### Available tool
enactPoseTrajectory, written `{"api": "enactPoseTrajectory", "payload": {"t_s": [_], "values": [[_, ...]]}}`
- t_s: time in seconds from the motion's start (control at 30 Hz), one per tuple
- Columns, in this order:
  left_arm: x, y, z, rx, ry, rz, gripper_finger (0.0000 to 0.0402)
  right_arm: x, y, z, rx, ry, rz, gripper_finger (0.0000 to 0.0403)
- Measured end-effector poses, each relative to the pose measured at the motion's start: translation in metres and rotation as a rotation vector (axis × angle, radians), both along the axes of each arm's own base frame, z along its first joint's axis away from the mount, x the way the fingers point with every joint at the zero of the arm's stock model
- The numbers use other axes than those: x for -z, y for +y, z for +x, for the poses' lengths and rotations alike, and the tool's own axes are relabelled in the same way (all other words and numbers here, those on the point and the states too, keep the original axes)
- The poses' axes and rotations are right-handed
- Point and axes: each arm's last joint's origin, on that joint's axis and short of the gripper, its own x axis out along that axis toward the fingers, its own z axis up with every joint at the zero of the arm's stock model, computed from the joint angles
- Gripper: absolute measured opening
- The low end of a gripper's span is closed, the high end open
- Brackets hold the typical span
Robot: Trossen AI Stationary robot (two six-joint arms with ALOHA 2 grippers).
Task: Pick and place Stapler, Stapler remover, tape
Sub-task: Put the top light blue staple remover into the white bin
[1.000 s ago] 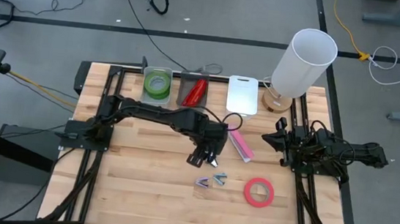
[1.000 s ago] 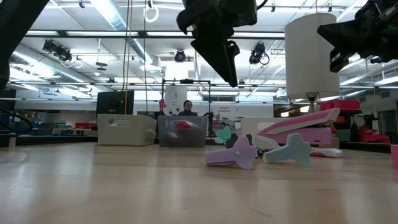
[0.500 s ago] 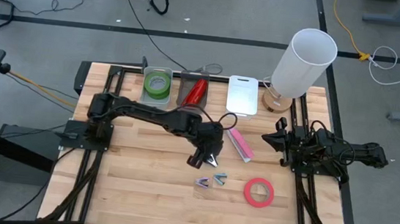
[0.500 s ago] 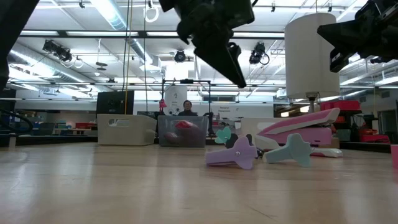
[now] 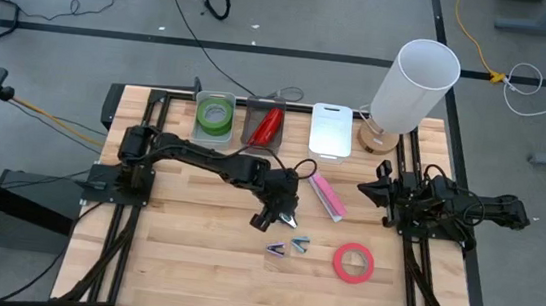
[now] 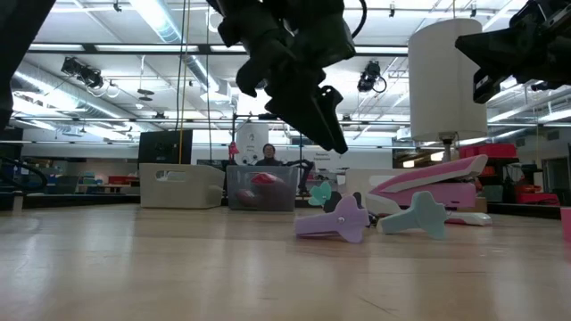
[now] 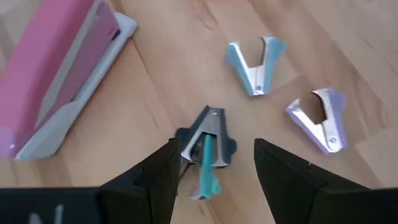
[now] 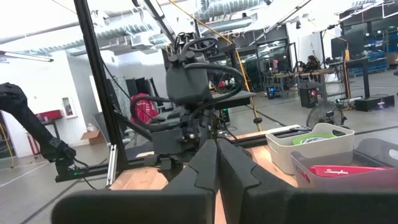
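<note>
Three stapler removers lie on the wood: a teal one (image 7: 205, 144), a light blue one (image 7: 256, 59) and a purple one (image 7: 318, 118). My left gripper (image 7: 214, 171) hangs open above the teal one, a finger on either side, touching nothing; the low view shows its fingertips (image 6: 328, 134) well clear of the table. The pink stapler (image 5: 327, 196) lies flat beside it. A red tape roll (image 5: 353, 262) lies flat near the front right. A green tape roll (image 5: 214, 117) sits in a bin. My right gripper (image 8: 216, 168) is shut and parked at the right edge (image 5: 370, 189).
Along the far edge stand an off-white bin (image 5: 216, 102) with the green tape, a grey bin with a red stapler (image 5: 267, 124), a white lidded bin (image 5: 332, 129) and a tall white lamp (image 5: 415, 81). Bare wood lies at the front left.
My left gripper has come down toward the stapler removers and tipped to point less steeply at the table, its fingers staying equally far apart. The removers, stapler and tape have not moved.
</note>
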Motion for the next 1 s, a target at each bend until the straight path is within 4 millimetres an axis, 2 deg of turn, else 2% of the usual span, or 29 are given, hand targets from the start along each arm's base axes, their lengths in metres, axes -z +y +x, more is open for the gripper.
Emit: {"api": "enactPoseTrajectory", "payload": {"t_s": [0.47, 0.6, 1.0], "values": [[0.018, 0.006, -0.002, 0.017, -0.037, 0.023, 0.0206, 0.0, 0.0, 0.0, 0.0, 0.0, 0.0, 0.0016], [0.028, 0.009, -0.002, 0.01, 0.0, 0.024, 0.0206, 0.0, 0.0, 0.0, 0.0, 0.0, 0.0, 0.0016], [0.042, 0.008, 0.002, 0.005, 0.025, -0.017, 0.0198, 0.0, 0.0, 0.0, 0.0, 0.0, 0.0, 0.0016]]}}
